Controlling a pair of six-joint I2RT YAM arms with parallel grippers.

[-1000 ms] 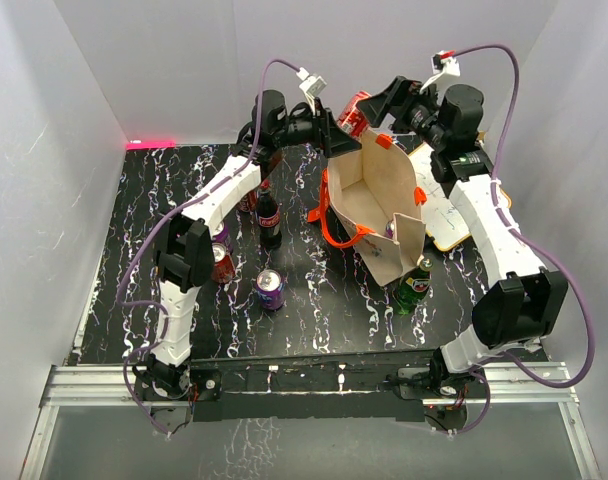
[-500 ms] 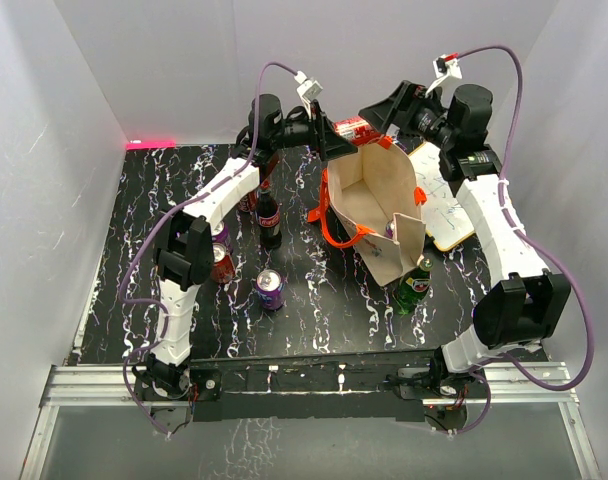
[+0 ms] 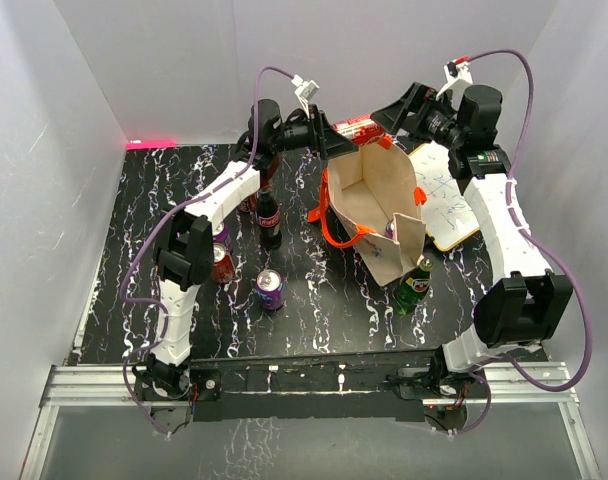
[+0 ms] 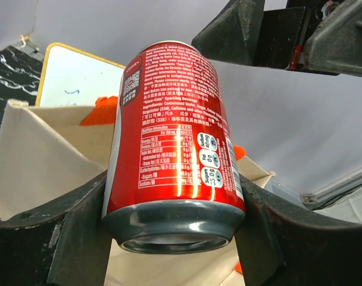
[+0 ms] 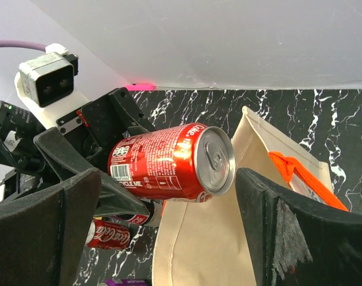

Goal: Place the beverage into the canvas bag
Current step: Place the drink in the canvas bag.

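Observation:
The beverage is a red cola can (image 3: pixel 359 127), lying on its side in the air above the far rim of the canvas bag (image 3: pixel 379 180). My left gripper (image 3: pixel 336 133) is shut on the can's base end (image 4: pixel 175 149), one dark finger (image 4: pixel 68 238) on each side. The can's top (image 5: pixel 215 159) points toward my right gripper (image 3: pixel 396 108), which stands open and apart from it, its fingers (image 5: pixel 288 232) wide on both sides. The beige bag stands upright and open with orange handles (image 3: pixel 329 228).
A dark cola bottle (image 3: pixel 269 215), a red can (image 3: pixel 224 262) and a purple can (image 3: pixel 271 290) stand left of the bag. A green bottle (image 3: pixel 414 285) stands at its near right corner. A yellow-edged white board (image 3: pixel 449 205) lies to the right.
My right gripper has drawn back to the right, away from the can, and opened a little wider. The can stays in the left gripper above the bag's far rim.

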